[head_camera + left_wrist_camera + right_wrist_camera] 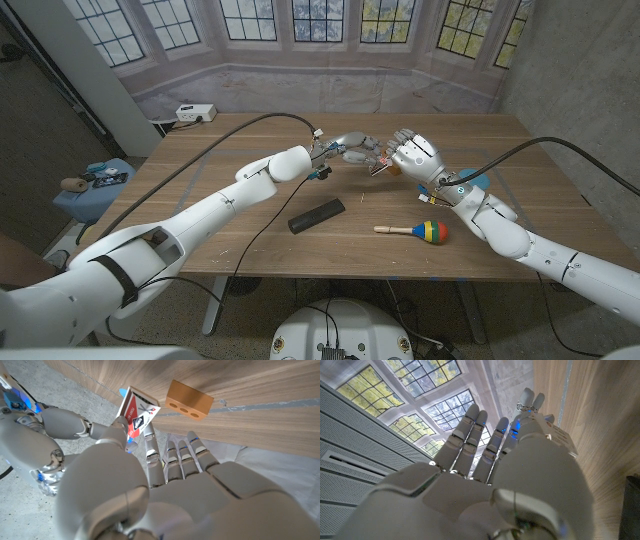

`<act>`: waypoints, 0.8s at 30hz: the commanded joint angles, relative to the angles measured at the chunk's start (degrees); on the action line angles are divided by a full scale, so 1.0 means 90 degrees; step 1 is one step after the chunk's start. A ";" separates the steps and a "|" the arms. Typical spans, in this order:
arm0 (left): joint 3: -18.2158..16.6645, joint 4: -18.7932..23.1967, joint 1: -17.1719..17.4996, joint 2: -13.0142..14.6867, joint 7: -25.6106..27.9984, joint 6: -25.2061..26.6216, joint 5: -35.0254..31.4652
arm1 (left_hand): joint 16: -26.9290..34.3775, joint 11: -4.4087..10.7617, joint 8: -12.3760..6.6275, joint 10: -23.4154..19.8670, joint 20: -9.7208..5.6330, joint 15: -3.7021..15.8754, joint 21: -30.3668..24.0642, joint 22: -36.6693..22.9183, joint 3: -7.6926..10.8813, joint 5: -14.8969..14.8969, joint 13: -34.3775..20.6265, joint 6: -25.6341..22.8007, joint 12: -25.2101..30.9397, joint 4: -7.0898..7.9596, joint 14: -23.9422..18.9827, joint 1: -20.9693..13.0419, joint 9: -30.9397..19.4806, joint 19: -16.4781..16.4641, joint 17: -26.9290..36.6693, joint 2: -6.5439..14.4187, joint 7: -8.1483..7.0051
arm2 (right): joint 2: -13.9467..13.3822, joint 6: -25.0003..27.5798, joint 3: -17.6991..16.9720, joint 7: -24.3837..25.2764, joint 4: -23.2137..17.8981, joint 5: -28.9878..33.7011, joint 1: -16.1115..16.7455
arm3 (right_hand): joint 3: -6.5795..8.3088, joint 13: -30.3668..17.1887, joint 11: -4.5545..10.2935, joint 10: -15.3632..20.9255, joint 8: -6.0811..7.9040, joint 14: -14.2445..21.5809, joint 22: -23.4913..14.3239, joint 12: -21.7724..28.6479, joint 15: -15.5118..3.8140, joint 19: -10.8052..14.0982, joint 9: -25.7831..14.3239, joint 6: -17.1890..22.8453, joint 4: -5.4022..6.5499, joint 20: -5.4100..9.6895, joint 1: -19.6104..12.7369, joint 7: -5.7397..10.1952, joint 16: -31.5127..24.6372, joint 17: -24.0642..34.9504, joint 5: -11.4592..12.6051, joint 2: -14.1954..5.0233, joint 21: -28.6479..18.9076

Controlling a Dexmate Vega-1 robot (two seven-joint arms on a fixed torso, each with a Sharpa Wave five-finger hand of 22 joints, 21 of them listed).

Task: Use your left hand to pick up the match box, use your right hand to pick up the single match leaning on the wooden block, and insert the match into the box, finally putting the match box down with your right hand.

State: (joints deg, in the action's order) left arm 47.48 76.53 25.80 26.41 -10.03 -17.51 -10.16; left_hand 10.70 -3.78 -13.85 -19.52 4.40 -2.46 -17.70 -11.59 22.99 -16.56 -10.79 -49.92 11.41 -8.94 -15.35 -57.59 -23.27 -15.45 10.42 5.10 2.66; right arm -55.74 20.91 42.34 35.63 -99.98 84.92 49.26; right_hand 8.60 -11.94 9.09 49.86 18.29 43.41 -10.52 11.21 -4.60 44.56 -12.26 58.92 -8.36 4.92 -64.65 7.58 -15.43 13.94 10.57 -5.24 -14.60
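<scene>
The two hands are meeting above the middle of the table (250, 250), in the upper centre of the head view, so the step in hand looks like the insertion or the handover that follows it. The left hand (345, 150) is pinching the match box (138, 414) between thumb and fingers (152, 455), holding it off the table; in the left wrist view its red-and-white face is tilting toward the right hand (415, 152). The right hand's fingers are curling close against the box, but whether they are holding the match is too small to tell, and the match itself cannot be made out. The wooden block (189, 399) is lying on the table just behind the hands. If the match is already in, the next move probably calls for the right hand to take a firm hold on the box before the left lets go, then to lower it onto bare wood. A black bar (316, 215) and a coloured maraca (415, 232) are lying on the near part of the wooden table, well apart from the hands. Behind it a bay of leaded windows is spanning the top of the frame, and a blue stool (95, 190) is standing at the left.
</scene>
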 commanded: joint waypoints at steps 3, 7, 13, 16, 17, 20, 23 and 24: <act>0.0018 -0.0061 -0.0034 -0.0025 -0.0007 -0.0005 0.0000 | 0.0019 -0.0016 -0.0005 0.0007 -0.0002 0.0007 -0.0008 -0.0014 0.0045 -0.0054 -0.0026 -0.0006 -0.0005 -0.0021 0.0039 0.0016 -0.0017 0.0029 0.0014 0.0003 -0.0023 | 0.0041 0.0041 0.0011 0.0006 0.0087 -0.0047 -0.0034 | -0.0085 -0.0021 -0.0102 -0.0118 -0.0123 -0.0102 -0.0010 -0.0031 -0.0889 -0.0068 -0.0015 -0.0229 -0.0012 0.0324 -0.0003 -0.0016 0.0065 0.0013 0.0039 0.0118 0.0057; 0.0030 -0.0107 -0.0060 -0.0046 -0.0013 -0.0021 0.0000 | 0.0019 -0.0021 -0.0008 0.0009 -0.0003 0.0009 -0.0009 -0.0014 0.0046 -0.0053 -0.0026 -0.0014 -0.0005 -0.0027 0.0040 0.0009 -0.0018 0.0028 0.0013 -0.0001 -0.0033 | 0.0037 0.0033 0.0018 0.0028 0.0107 -0.0067 -0.0047 | -0.0093 -0.0021 -0.0125 -0.0144 -0.0134 -0.0120 -0.0009 -0.0033 -0.0888 -0.0090 -0.0015 -0.0245 -0.0015 0.0308 -0.0005 -0.0010 0.0068 0.0018 0.0043 0.0130 0.0067; 0.0052 -0.0170 -0.0092 -0.0074 -0.0024 -0.0052 -0.0002 | 0.0019 -0.0023 -0.0007 0.0015 0.0001 0.0008 -0.0009 -0.0014 0.0048 -0.0053 -0.0026 -0.0009 -0.0006 -0.0024 0.0047 0.0007 -0.0019 0.0032 0.0016 0.0009 -0.0035 | 0.0028 0.0058 0.0014 0.0027 0.0100 -0.0100 -0.0035 | -0.0096 -0.0021 -0.0112 -0.0158 -0.0144 -0.0138 -0.0008 -0.0030 -0.0899 -0.0109 -0.0014 -0.0257 -0.0027 0.0304 -0.0025 -0.0005 0.0071 0.0022 0.0050 0.0142 0.0077; 0.0058 -0.0198 -0.0106 -0.0088 -0.0011 -0.0063 -0.0011 | 0.0021 -0.0027 -0.0007 0.0013 0.0002 0.0006 -0.0008 -0.0014 0.0044 -0.0051 -0.0026 -0.0008 -0.0004 -0.0023 0.0046 0.0009 -0.0020 0.0034 0.0016 0.0007 -0.0035 | 0.0041 0.0099 0.0007 0.0035 0.0101 -0.0115 -0.0020 | -0.0099 -0.0020 -0.0117 -0.0162 -0.0148 -0.0143 -0.0007 -0.0026 -0.0896 -0.0119 -0.0014 -0.0259 -0.0029 0.0295 -0.0030 -0.0012 0.0069 0.0026 0.0054 0.0145 0.0082; 0.0061 -0.0212 -0.0116 -0.0093 -0.0020 -0.0068 -0.0006 | 0.0020 -0.0021 -0.0008 0.0011 0.0001 0.0007 -0.0009 -0.0014 0.0041 -0.0050 -0.0026 -0.0014 -0.0003 -0.0020 0.0049 0.0014 -0.0018 0.0033 0.0016 0.0006 -0.0038 | 0.0047 0.0120 0.0005 0.0028 0.0099 -0.0116 -0.0013 | -0.0098 -0.0020 -0.0114 -0.0162 -0.0148 -0.0143 -0.0007 -0.0024 -0.0898 -0.0123 -0.0014 -0.0257 -0.0030 0.0295 -0.0034 -0.0011 0.0067 0.0028 0.0056 0.0143 0.0084; 0.0066 -0.0243 -0.0131 -0.0103 -0.0019 -0.0094 -0.0006 | 0.0020 -0.0024 -0.0008 0.0007 -0.0001 0.0011 -0.0009 -0.0014 0.0039 -0.0048 -0.0026 -0.0018 0.0000 -0.0022 0.0050 0.0011 -0.0015 0.0035 0.0015 0.0001 -0.0039 | 0.0032 0.0099 0.0007 0.0030 0.0091 -0.0135 -0.0012 | -0.0101 -0.0020 -0.0115 -0.0175 -0.0149 -0.0140 -0.0006 -0.0025 -0.0889 -0.0136 -0.0014 -0.0255 -0.0026 0.0295 -0.0032 -0.0004 0.0062 0.0032 0.0058 0.0143 0.0091; 0.0070 -0.0257 -0.0137 -0.0109 -0.0022 -0.0106 -0.0001 | 0.0021 -0.0019 -0.0007 0.0010 -0.0003 0.0014 -0.0010 -0.0014 0.0039 -0.0047 -0.0026 -0.0015 -0.0001 -0.0024 0.0049 0.0008 -0.0015 0.0033 0.0015 0.0002 -0.0038 | 0.0032 0.0127 0.0001 0.0024 0.0081 -0.0141 0.0005 | -0.0100 -0.0020 -0.0118 -0.0171 -0.0150 -0.0149 -0.0006 -0.0018 -0.0900 -0.0150 -0.0014 -0.0250 -0.0033 0.0297 -0.0049 0.0000 0.0062 0.0036 0.0064 0.0143 0.0098; 0.0075 -0.0260 -0.0143 -0.0109 -0.0036 -0.0106 0.0000 | 0.0021 -0.0025 -0.0007 0.0009 -0.0005 0.0012 -0.0010 -0.0014 0.0040 -0.0047 -0.0026 -0.0015 -0.0001 -0.0022 0.0051 0.0010 -0.0015 0.0033 0.0016 0.0003 -0.0038 | 0.0028 0.0137 0.0000 0.0018 0.0076 -0.0135 0.0010 | -0.0098 -0.0020 -0.0123 -0.0169 -0.0150 -0.0146 -0.0005 -0.0016 -0.0901 -0.0150 -0.0014 -0.0246 -0.0032 0.0299 -0.0051 -0.0002 0.0059 0.0038 0.0066 0.0138 0.0098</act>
State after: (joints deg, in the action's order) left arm 47.94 74.93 24.93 25.71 -10.19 -18.04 -10.14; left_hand 10.70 -3.79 -13.63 -19.53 4.40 -2.14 -17.70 -11.59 22.99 -16.56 -10.79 -49.81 11.41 -8.93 -15.02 -57.59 -23.24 -15.45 10.42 5.10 2.57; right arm -55.45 21.60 42.40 35.83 -99.15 84.00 49.02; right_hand 7.90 -11.94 7.89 48.66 16.94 42.38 -10.38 10.99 -4.38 43.54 -12.25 56.99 -8.61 4.71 -64.69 7.47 -14.82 13.98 10.81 -4.39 -13.75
